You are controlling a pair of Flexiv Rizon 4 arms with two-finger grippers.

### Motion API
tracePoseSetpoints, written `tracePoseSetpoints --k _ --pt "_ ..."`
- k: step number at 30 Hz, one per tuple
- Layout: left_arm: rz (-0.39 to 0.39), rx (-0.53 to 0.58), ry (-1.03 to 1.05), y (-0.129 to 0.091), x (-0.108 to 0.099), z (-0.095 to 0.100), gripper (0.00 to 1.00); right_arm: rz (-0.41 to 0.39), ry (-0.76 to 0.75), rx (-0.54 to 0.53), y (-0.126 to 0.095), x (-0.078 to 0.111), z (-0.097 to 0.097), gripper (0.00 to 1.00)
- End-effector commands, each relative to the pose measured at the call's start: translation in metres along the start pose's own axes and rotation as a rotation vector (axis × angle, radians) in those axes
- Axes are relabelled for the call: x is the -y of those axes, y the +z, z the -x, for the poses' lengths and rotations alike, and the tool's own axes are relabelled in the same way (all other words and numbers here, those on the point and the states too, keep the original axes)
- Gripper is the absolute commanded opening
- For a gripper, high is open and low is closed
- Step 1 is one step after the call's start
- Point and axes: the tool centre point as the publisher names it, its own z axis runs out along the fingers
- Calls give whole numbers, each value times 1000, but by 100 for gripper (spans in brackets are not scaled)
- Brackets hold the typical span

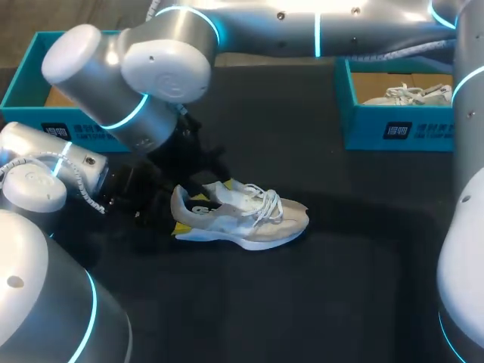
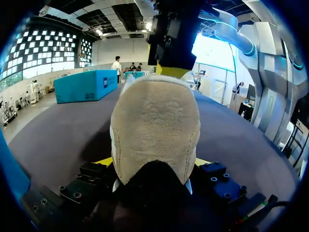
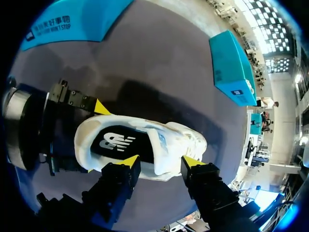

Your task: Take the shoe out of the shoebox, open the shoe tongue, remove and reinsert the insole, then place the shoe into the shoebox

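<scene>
**Beige shoe out on the desk, heel clamped**

Dark desk (image 1: 363,249) across the whole scene, and two arms are crowding its left half. The right arm (image 1: 302,30) sweeps in from the far right and reaches past the middle, while the left arm (image 1: 45,166) comes in low from the left edge.

Two teal boxes sit at the back. The left shoebox (image 1: 26,83) is half hidden behind the right arm. The right shoebox (image 1: 393,128), well apart from it, has a second shoe (image 1: 408,94) lying inside, white.

The shoe (image 1: 242,215) is out of both boxes. It stands upright on its sole near the desk's middle, toe pointing right.

The left pincer (image 2: 153,164) is clamped on the heel, a yellow tip on each side. The right pincer (image 3: 160,162) hangs over the shoe's opening with its fingers spread apart, gripping nothing.

Inside the shoe, the dark insole (image 3: 116,142) lies flat. The white laces (image 1: 266,203) are bunched loose over the top.
</scene>
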Motion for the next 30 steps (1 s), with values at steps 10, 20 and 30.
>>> tracePoseSetpoints --k 10,20,30 --pt "1 1 0 0 -1 2 0 -28 10 -1 21 -7 -2 71" --pt "1 1 0 0 -1 2 0 -67 25 3 38 -4 -7 61" --pt "1 1 0 0 -1 2 0 -82 44 22 42 -4 0 49"
